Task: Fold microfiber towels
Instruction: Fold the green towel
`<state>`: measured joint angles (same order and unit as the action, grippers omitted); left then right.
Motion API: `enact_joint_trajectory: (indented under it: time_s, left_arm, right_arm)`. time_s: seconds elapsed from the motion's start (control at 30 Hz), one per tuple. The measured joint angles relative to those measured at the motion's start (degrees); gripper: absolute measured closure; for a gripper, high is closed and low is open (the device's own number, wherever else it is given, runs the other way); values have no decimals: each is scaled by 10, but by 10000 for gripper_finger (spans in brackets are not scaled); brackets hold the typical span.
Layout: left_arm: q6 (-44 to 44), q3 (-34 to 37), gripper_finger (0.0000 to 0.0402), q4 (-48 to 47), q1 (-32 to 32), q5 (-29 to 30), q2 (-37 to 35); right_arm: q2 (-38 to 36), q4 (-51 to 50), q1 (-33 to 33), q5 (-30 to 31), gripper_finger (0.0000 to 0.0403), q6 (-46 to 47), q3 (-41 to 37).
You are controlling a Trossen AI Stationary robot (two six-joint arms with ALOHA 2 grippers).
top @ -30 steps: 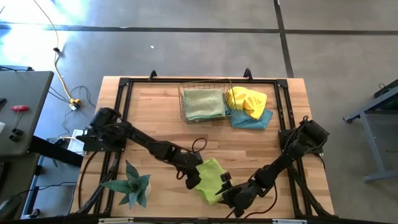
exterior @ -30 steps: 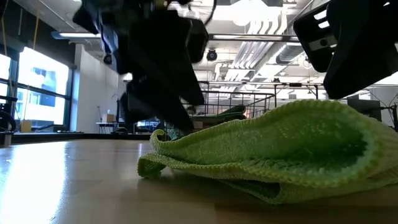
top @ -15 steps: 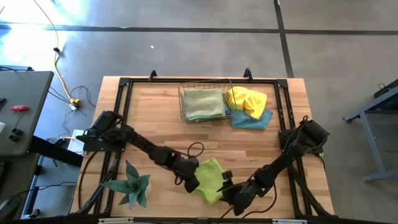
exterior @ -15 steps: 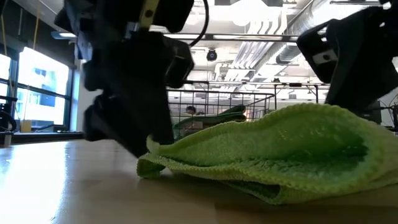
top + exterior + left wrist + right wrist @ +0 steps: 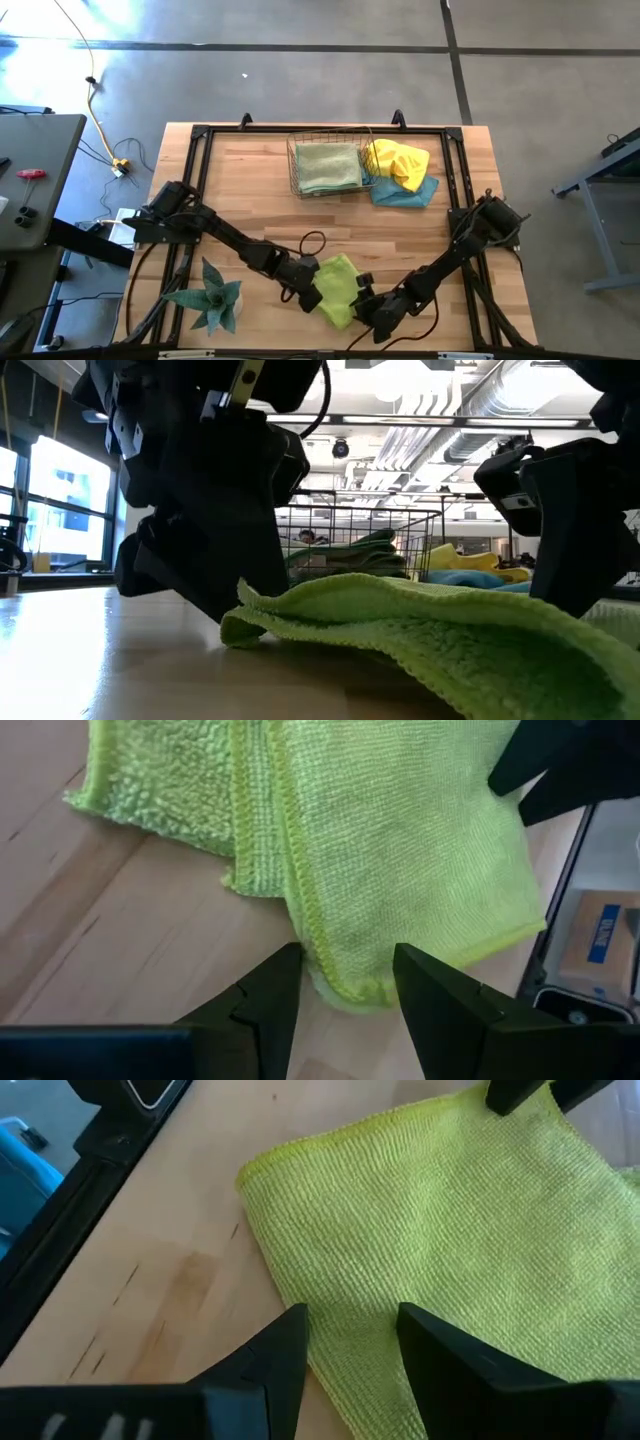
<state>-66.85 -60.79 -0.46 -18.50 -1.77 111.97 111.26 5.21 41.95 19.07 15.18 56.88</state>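
A lime green towel (image 5: 338, 288) lies crumpled on the wooden table near its front edge, with one flap folded over. My left gripper (image 5: 347, 975) is low at the towel's left end (image 5: 240, 605), open, with a folded corner (image 5: 345, 982) in the gap between its fingers. My right gripper (image 5: 350, 1335) is low at the towel's right side (image 5: 356, 300), also open, straddling the cloth just inside its hemmed edge (image 5: 290, 1295). The cloth between these fingers lies flat. My left gripper slants down from the table's left, and the towel's folded corner (image 5: 340, 990) fills the gap between its fingers; I cannot tell whether the fingers touch it. My right gripper slants down from the right over flat cloth (image 5: 352, 1365); its fingertips are in view, but touch cannot be told.
A copper wire basket (image 5: 296, 170) at the back holds a folded pale green towel (image 5: 328, 166). To its right a yellow towel (image 5: 396, 160) lies on a blue one (image 5: 408, 194). A spiky plant (image 5: 210, 296) stands front left. Black rails (image 5: 196, 180) frame the table.
Both grippers have sunk toward the towel, and the left one has rolled about its own axis. The towel's right part, which bulged up high a second ago, has dropped and now lies low and flat. Its left end has stayed on the table.
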Motion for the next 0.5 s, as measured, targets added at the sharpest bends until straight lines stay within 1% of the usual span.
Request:
enact_joint_trajectory:
  time_s: [0.17,0.27,0.33,0.5]
  left_arm:
    - [-16,-1,246,12,0,1,9]
    - [-14,-1,263,11,1,10,9]
    - [-4,-1,290,8,3,7,8]
    - [13,0,385,5,6,-6,10]
  right_arm:
    - [1,1,0,0,252,0,0]
    - [1,1,0,1,252,0,0]
    - [1,1,0,4,252,0,0]
    - [1,1,0,23,252,4,0]
